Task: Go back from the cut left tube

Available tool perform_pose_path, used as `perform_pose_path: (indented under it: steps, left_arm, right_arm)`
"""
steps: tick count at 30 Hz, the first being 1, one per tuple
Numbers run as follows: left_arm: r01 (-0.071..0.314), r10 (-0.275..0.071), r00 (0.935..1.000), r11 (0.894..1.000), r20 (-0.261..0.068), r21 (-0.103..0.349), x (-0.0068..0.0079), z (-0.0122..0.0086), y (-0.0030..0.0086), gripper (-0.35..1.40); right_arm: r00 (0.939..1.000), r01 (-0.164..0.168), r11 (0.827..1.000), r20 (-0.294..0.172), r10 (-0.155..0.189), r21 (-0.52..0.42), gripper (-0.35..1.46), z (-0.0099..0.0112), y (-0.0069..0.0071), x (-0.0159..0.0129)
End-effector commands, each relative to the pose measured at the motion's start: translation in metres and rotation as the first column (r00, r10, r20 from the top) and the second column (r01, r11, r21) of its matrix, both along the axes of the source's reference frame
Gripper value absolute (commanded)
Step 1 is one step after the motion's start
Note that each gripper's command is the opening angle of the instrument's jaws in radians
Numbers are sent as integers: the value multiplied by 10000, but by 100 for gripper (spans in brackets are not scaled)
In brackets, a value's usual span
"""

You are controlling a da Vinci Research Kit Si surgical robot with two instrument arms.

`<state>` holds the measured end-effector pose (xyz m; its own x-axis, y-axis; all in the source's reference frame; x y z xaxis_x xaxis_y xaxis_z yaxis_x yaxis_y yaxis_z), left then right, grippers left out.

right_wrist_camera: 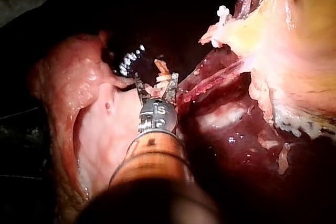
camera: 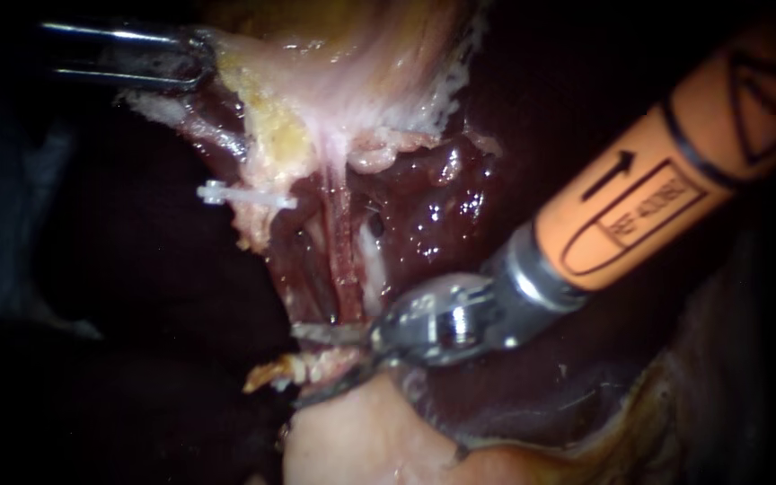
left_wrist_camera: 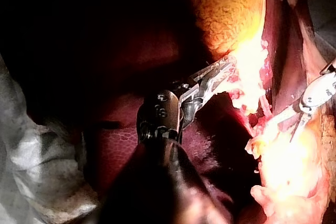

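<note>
Cut left tube (camera: 276, 368), frayed yellowish stump

Shaft of right instrument (camera: 312, 364) runs off-view.

Recorded bright polished metal at the jaws and wrist of the right instrument (camera: 334, 359), with a matt orange plastic-looking sleeve (camera: 666, 171) behind. Noted darker glinting metal on the left instrument (camera: 186, 58). Found a white plastic clip (camera: 244, 196), wet glossy liver (camera: 446, 193), rough yellow fat on the gallbladder (camera: 271, 126), crumpled grey cloth (left_wrist_camera: 31, 145).
</note>
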<state>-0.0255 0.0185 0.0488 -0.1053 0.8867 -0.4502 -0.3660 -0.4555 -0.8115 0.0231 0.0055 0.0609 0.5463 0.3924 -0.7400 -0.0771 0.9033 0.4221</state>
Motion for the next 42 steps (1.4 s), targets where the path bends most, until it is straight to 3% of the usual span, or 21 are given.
perform_pose_path:
  steps: [1,11,15,19,35,42]
  left_arm:
    - [-3,3,10000,10000,4,-1,0,0,0,-35]
    - [-6,6,10000,10000,5,-1,1,0,0,-35]
    - [-6,6,10000,10000,6,-1,1,0,0,-35]
    - [-7,7,10000,10000,6,-1,1,0,0,-35]
    - [42,-43,10000,10000,-47,-80,-10,14,-3,-35]
    - [-44,43,10000,9999,-45,-157,-29,33,-14,-35]
  right_arm:
    - [10000,-20,10000,30,20,-77,143,-2,3,-8]
    - [9987,-197,9970,450,231,-749,143,-15,40,-100]
    - [9972,-330,9961,637,382,-815,145,-23,56,-123]
    - [9985,-186,9982,509,215,-578,145,-30,67,-136]
    - [9985,-173,9983,501,202,-560,145,-32,69,-141]
    - [9985,-173,9983,500,201,-560,145,-32,69,-142]
